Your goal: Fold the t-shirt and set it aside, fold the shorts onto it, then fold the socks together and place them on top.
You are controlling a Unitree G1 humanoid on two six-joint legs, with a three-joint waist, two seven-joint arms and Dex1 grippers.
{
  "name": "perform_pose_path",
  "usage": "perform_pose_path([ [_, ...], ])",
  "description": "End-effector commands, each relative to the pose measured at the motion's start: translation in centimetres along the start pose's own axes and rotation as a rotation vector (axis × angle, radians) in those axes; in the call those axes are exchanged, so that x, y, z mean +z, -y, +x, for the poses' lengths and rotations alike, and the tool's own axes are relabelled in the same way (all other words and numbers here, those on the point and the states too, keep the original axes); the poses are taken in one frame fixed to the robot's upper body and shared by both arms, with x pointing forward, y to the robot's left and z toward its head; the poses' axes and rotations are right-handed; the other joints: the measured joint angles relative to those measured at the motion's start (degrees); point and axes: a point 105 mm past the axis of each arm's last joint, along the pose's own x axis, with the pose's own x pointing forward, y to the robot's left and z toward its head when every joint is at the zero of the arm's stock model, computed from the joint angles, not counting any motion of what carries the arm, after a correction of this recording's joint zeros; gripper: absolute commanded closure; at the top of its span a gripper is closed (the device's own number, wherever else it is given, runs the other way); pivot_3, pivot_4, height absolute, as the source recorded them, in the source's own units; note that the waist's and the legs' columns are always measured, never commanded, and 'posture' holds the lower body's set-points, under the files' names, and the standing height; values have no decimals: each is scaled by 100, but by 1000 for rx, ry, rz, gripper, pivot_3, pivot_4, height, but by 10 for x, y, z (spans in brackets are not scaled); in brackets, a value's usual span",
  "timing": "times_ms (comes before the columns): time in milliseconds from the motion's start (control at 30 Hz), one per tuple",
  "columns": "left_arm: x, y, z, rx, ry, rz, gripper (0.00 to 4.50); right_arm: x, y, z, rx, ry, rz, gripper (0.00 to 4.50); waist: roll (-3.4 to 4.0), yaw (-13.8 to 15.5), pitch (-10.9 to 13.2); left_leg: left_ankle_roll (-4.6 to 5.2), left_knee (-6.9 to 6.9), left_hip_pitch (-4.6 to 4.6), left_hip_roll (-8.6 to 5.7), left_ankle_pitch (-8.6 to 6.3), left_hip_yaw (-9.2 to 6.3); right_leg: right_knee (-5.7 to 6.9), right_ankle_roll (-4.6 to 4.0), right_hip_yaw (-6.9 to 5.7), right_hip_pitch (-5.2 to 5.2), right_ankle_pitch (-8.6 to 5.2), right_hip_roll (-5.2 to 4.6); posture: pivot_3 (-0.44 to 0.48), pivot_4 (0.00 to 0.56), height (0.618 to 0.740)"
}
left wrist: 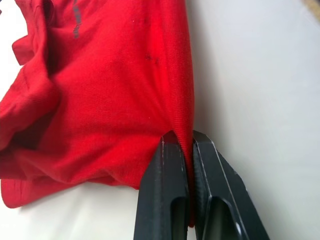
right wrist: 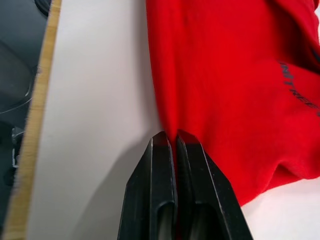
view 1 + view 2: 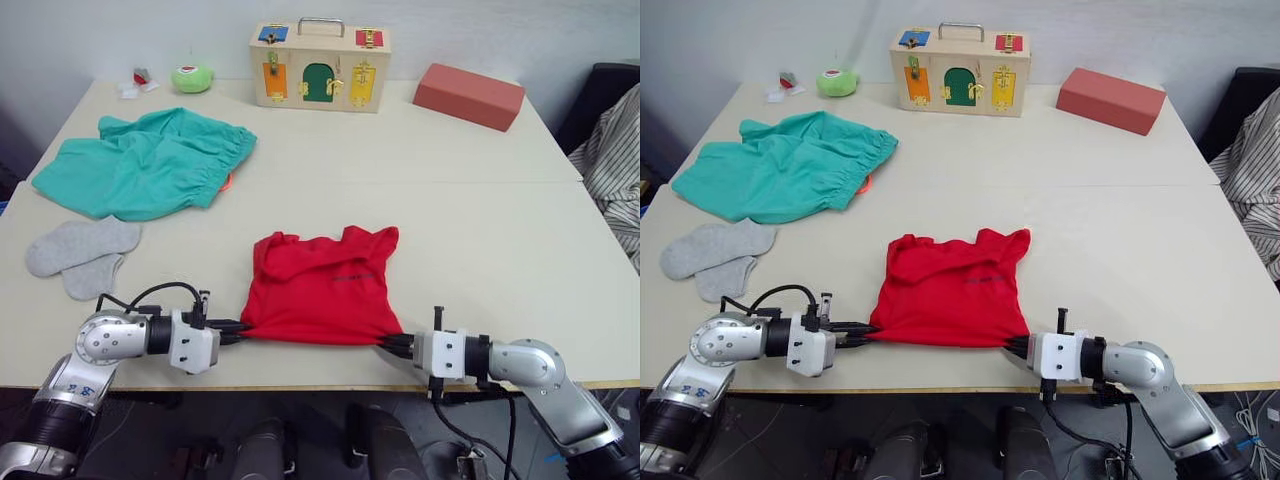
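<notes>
From the head camera, the t-shirt (image 3: pixel 322 286) lies low in the middle of the frame near the front edge of the table (image 3: pixel 470 230), already doubled over into a rough square with sleeves and neck bunched along its far side. The left gripper (image 3: pixel 238 330) pinches its lower left corner and the right gripper (image 3: pixel 392 343) its lower right corner, both lying low against the table. The shorts (image 3: pixel 150 162) are spread unfolded at the upper left, and the socks (image 3: pixel 82 254) lie side by side and overlapping just below them at the left edge — neither looks touched. A wooden latch box (image 3: pixel 320 66), a red block (image 3: pixel 468 95) and a green toy (image 3: pixel 191 77) sit along the top. In the left wrist view the two fingers (image 1: pixel 167 190) are closed tight on a fold of red cloth; the right wrist view shows the same, fingers (image 2: pixel 155 190) together on the shirt's edge. The task seems early — the shirt is part folded and not yet set aside, with shorts and socks still to do.
</notes>
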Motion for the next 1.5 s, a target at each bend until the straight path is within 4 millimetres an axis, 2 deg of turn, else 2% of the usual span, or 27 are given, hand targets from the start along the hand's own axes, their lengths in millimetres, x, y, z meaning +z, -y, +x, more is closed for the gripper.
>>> perform_pose_path([
  [33,0,1,-15,6,-14,-110,4243,1,7,-9,-71,9,67,4269,0,-1,0,-3,0,11,5,-7,-3,-3,-3,-2,13,-2,1,0,150,740],
  [167,14,14,-29,-71,41,-284,3122,13,3,-18,-19,62,96,3111,0,-14,0,-9,-1,15,9,-12,-4,-5,-9,-1,16,-6,1,0,150,740],
  [200,22,10,-38,-52,80,-418,2787,24,0,-26,54,115,176,2761,1,-13,1,-10,-2,14,11,-12,-5,-7,-12,-3,15,-8,2,0,150,740],
  [267,37,-2,-49,-26,154,-601,2761,43,0,-40,174,197,320,2064,4,-7,3,-10,-4,16,12,-14,-10,-6,-15,-3,19,-11,1,0,150,740],
  [333,47,-12,-53,-24,204,-672,2761,55,9,-45,222,237,380,2064,2,15,4,-7,2,18,14,-13,-17,-7,-15,-4,27,-11,1,0,150,740],
  [400,51,-22,-48,-12,232,-666,2761,58,26,-37,183,258,334,2064,-3,23,0,-1,3,24,14,-9,-23,-9,-12,-4,35,-9,-2,0,150,740],
  [433,51,-28,-43,7,242,-650,2949,57,34,-32,157,265,310,2511,-3,33,0,4,2,32,12,-18,-24,-12,-12,-5,42,-8,-2,0,150,740],
  [500,49,-40,-30,46,257,-639,3323,53,48,-18,97,251,246,3050,-1,64,-2,-14,-3,33,11,-37,-23,-11,-15,-8,41,-7,0,0,150,740],
  [567,46,-42,-12,21,233,-567,3934,46,54,1,81,222,163,3774,-1,107,-2,-52,-4,25,8,-18,-18,-4,-20,-11,28,-10,6,0,150,740],
  [633,39,-40,5,0,202,-498,4495,41,58,19,63,216,109,4437,-1,123,-2,-32,-4,17,5,-2,-5,-2,-20,-11,19,-12,18,0,150,740],
  [767,26,-49,35,41,198,-445,4500,34,64,52,32,198,24,4478,-2,123,-2,-28,0,3,6,2,16,4,-15,-33,8,-9,43,0,150,740],
  [867,20,-45,45,12,182,-390,4500,28,72,65,8,177,-26,4478,-3,107,-3,-22,5,-1,5,3,19,4,-5,-37,7,-3,45,0,150,740],
  [933,14,-46,47,23,172,-378,4500,24,85,70,-42,162,-44,4478,-3,98,-3,-21,6,0,6,4,20,4,-4,-37,5,-3,30,0,150,740],
  [1100,3,-54,48,87,161,-370,4500,18,116,72,-137,136,-48,4478,-3,38,-3,-18,7,4,8,8,14,7,-5,-24,7,-3,19,0,150,740],
  [1233,-1,-54,48,116,173,-366,4500,3,141,70,-240,87,-30,4478,-3,-19,-3,-13,6,4,5,12,8,15,-5,-14,12,-3,12,0,150,740],
  [1400,-3,-54,47,161,205,-380,4500,2,170,71,-410,142,103,4478,-2,-33,-3,-16,5,3,7,14,7,17,-5,-5,11,-3,13,0,150,740],
  [1500,-1,-72,41,298,277,-459,4500,3,183,71,-525,210,283,4478,-2,-35,-3,-16,4,3,8,15,7,17,-5,-3,12,-3,14,0,150,740],
])
